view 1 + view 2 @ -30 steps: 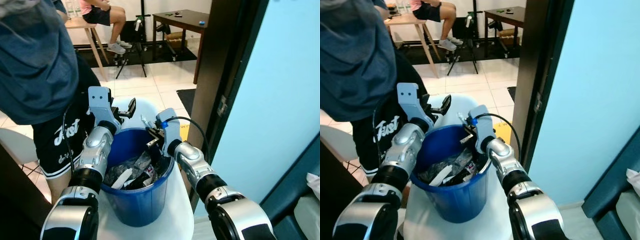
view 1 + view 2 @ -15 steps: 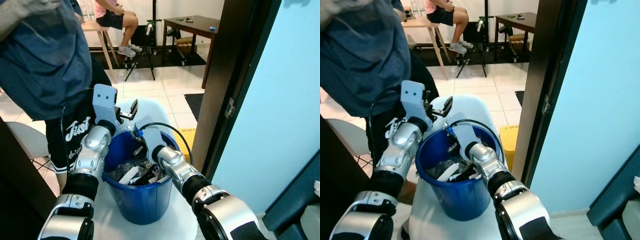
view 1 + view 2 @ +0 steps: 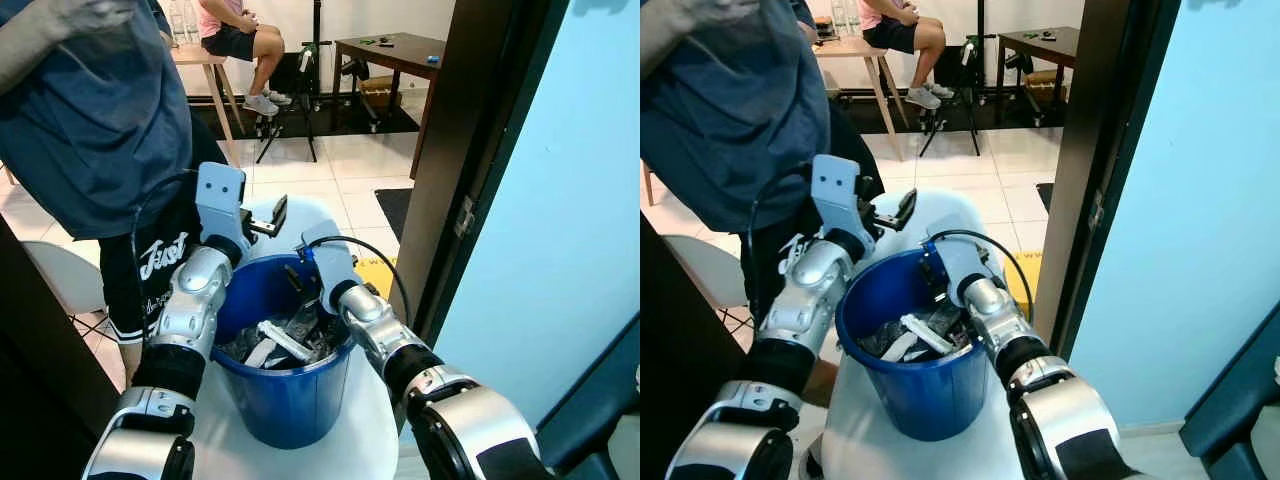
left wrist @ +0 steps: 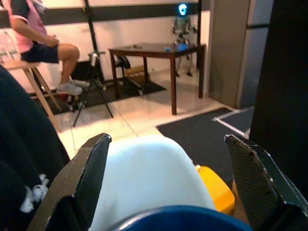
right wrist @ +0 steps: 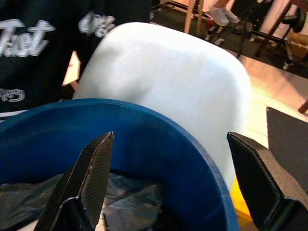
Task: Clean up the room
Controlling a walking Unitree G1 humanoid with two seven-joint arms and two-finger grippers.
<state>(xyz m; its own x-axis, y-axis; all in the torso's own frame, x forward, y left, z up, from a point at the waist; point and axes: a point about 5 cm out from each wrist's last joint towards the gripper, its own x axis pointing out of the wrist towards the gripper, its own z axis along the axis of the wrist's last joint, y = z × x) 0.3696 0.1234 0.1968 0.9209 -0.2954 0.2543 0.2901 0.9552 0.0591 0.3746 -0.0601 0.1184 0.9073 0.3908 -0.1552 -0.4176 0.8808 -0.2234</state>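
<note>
A blue bucket (image 3: 285, 405) stands on the seat of a white chair (image 3: 370, 440) and holds crumpled dark wrappers and white scraps (image 3: 283, 338). My left gripper (image 3: 272, 217) hovers open just beyond the bucket's far left rim, over the chair back (image 4: 144, 173). Open as well, my right gripper (image 3: 298, 277) dips inside the bucket's far rim (image 5: 192, 159), above the trash, with nothing between its fingers (image 5: 89, 180).
A person in a blue shirt and black shorts (image 3: 90, 130) stands close on the left, touching the chair. A dark door frame (image 3: 460, 150) and light blue wall (image 3: 560, 220) close off the right. A yellow object (image 4: 214, 185) lies behind the chair. Farther back are a seated person (image 3: 235, 30) and a dark table (image 3: 390, 50).
My right gripper shifted a little near the bucket's far rim. A white strip now lies on top of the trash. The camera view has shifted slightly.
</note>
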